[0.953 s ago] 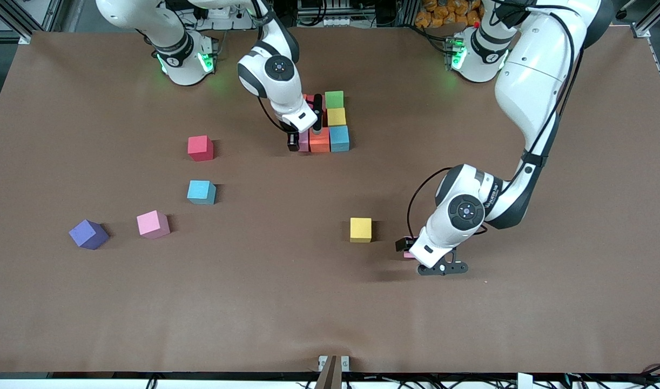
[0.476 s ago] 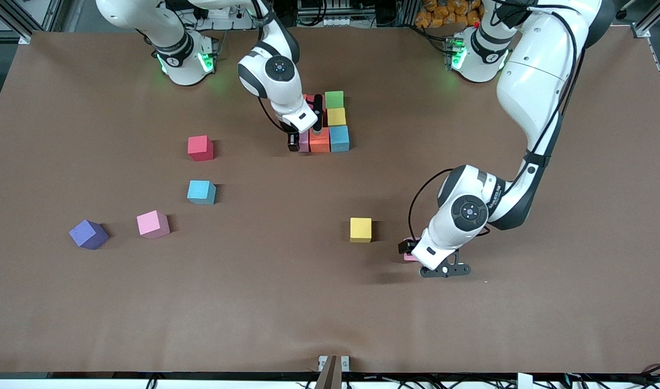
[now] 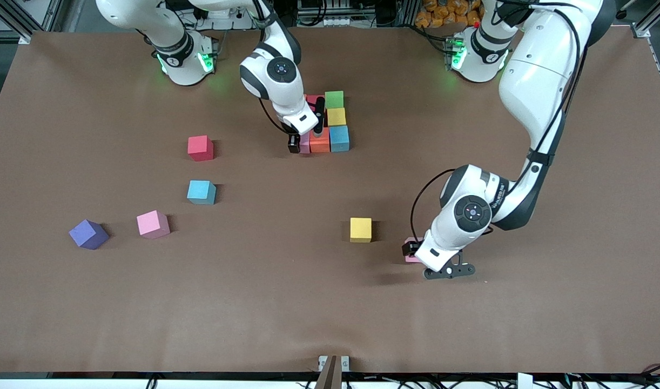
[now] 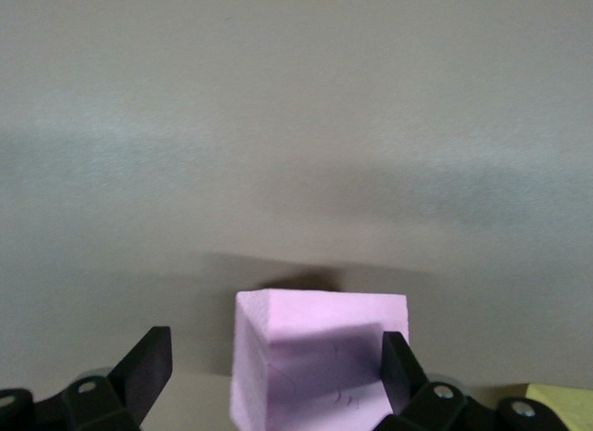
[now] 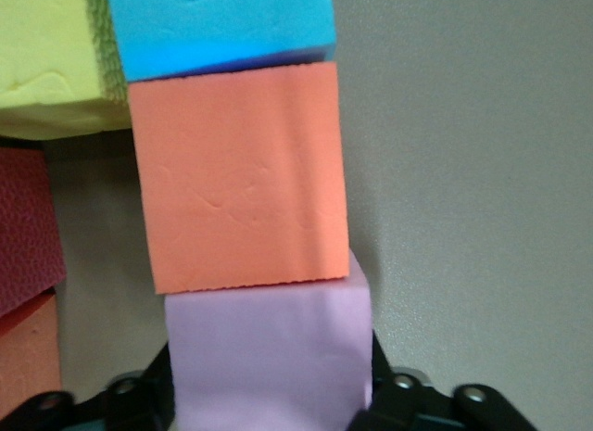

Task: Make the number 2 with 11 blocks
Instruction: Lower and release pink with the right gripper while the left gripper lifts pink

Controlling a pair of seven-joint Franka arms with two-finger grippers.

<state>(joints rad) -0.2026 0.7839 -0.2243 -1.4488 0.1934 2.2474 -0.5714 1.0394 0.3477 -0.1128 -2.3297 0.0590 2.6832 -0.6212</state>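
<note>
A cluster of touching blocks lies near the robots' bases. Green (image 3: 334,99), yellow (image 3: 336,116) and light blue (image 3: 339,138) blocks form a column. An orange block (image 3: 320,140) and a pink block (image 3: 304,143) run on from the light blue one toward the right arm's end. A red block (image 3: 311,99) beside the green one is partly hidden. My right gripper (image 3: 304,138) is down around that pink block (image 5: 269,357), which touches the orange one (image 5: 241,171). My left gripper (image 3: 415,253) stands open astride a loose pink block (image 4: 315,357), with a gap at one side.
Loose cubes lie toward the right arm's end: red (image 3: 200,147), light blue (image 3: 201,192), pink (image 3: 153,223) and purple (image 3: 88,234). A yellow cube (image 3: 361,229) sits beside my left gripper.
My left hand has shifted a little toward the left arm's end over its pink block. The right hand has barely moved at the cluster.
</note>
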